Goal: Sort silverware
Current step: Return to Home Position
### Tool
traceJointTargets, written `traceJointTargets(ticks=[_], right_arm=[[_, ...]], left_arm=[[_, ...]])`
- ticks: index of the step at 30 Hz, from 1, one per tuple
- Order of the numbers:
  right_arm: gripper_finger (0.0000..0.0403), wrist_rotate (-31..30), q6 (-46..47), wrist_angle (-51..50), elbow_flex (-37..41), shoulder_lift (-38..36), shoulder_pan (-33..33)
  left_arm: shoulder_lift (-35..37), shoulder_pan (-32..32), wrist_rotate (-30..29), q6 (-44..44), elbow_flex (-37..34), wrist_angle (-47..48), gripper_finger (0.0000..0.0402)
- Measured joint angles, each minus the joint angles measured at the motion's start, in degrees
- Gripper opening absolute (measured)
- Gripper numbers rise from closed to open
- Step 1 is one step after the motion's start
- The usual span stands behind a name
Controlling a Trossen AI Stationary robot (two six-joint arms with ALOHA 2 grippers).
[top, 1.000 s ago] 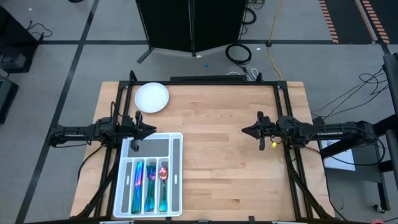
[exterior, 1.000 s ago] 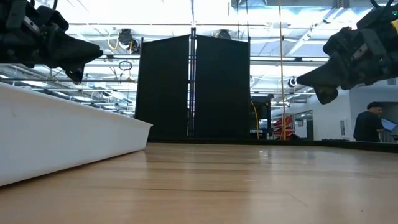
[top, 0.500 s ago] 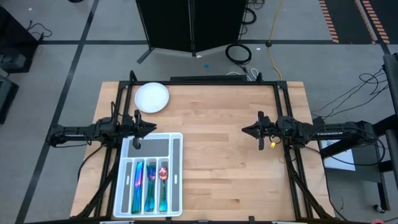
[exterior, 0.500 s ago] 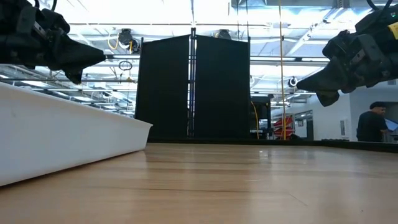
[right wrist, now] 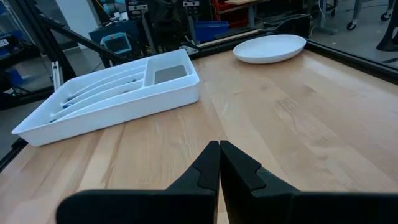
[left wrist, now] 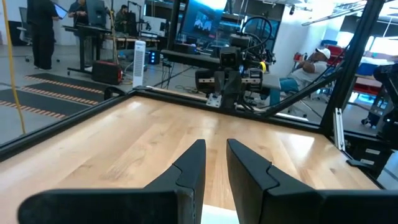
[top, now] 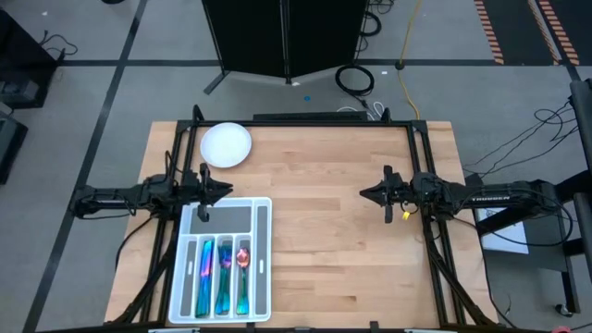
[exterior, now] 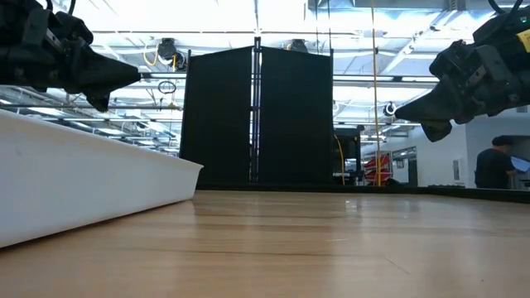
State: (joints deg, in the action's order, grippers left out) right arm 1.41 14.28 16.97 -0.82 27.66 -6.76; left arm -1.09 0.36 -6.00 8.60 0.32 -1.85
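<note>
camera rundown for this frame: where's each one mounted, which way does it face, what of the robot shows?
High: above the table, straight down; both arms, left gripper by the tray holding the silverware, right gripper opposite.
Low: table-top height, level into the room; both grippers hang in from above.
Left wrist: faces across to the right arm; own fingers slightly apart.
Right wrist: faces the tray and plate; own fingers shut.
Shared: high and right wrist both show tray and plate.
</note>
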Motion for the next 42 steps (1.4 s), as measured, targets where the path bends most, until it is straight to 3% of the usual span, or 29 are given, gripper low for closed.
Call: traceJointTargets(ticks=[6,11,15,22,30,42], right_arm=[[0.0,0.0,0.0,-0.5,0.0,-0.5,0.5],[0.0,0.0,-0.1,-2.2,0.0,-5.4,2.1],[0.0,0.5,-11.3,-5.1,-0.1,-12.1,4.2],[0.0,-0.2,-13.8,-15.8,-0.1,-18.2,7.0],[0.0,0.1,-18.7,-16.0,-0.1,-22.1,8.1],[0.0,0.1,-18.0,-15.9,-0.1,-23.6,8.2]], left_arm=[[0.0,0.0,0.0,0.0,0.0,0.0,0.0066],[0.0,0.0,0.0,0.0,0.0,0.0,0.0066],[0.0,0.0,0.0,0.0,0.0,0.1,0.0066],[0.0,0.0,0.0,0.0,0.0,-0.1,0.0066],[0.0,0.0,0.0,0.0,0.0,-0.1,0.0066],[0.0,0.0,-0.1,0.0,0.0,-0.2,0.0066]])
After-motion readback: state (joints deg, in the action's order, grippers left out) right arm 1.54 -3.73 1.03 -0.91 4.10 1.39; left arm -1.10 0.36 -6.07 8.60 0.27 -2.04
